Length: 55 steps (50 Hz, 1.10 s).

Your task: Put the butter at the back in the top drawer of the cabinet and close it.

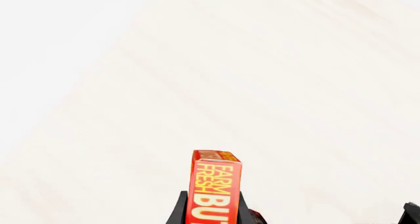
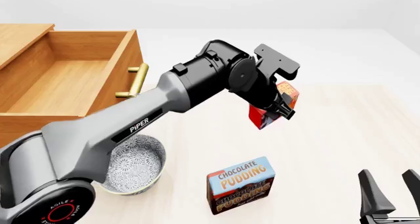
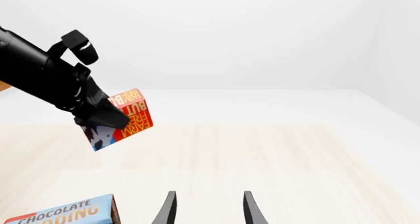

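My left gripper is shut on the butter, a small red-and-orange box with a blue edge, and holds it in the air above the table, right of the cabinet. The butter also shows in the left wrist view between the fingers, and in the right wrist view. The cabinet stands at the left with its top drawer pulled open and bare inside; its brass handle faces right. My right gripper is open and empty low at the front right; it also shows in the right wrist view.
A blue-and-brown Chocolate Pudding box stands at the front middle; it also shows in the right wrist view. A patterned bowl sits at the front left below the drawer. The light wooden table stretches to the right.
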Each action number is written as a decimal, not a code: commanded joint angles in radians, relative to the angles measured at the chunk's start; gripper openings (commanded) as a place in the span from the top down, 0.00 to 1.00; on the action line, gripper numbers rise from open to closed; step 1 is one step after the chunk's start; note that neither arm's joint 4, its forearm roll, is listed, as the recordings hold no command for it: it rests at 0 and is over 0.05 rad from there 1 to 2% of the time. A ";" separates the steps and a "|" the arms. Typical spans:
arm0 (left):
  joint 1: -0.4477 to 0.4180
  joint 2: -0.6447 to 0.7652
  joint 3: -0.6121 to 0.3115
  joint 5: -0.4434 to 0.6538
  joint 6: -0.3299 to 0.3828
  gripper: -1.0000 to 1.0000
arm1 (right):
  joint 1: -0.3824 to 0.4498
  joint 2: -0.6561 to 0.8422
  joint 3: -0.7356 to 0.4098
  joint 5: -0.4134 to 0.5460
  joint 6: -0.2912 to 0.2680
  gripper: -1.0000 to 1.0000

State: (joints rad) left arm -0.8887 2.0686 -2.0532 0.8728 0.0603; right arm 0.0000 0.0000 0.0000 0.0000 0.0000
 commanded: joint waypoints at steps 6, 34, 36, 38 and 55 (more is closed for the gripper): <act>0.036 -0.083 0.056 -0.016 0.032 1.00 | 0.000 0.000 0.000 0.000 0.000 0.00; 0.102 -0.195 0.117 -0.005 0.103 1.00 | 0.000 0.000 0.000 0.000 0.000 0.00; 0.104 -0.200 0.120 -0.004 0.105 1.00 | 0.000 0.000 0.000 0.000 0.000 0.00; 0.108 -0.206 0.123 -0.004 0.109 1.00 | 0.000 0.000 0.000 0.000 0.000 0.00; 0.130 -0.266 0.142 0.009 0.136 1.00 | 0.000 0.000 0.000 0.000 0.000 0.00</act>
State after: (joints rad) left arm -0.7703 1.8464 -1.9105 0.8802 0.1669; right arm 0.0000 0.0000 0.0000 0.0000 0.0000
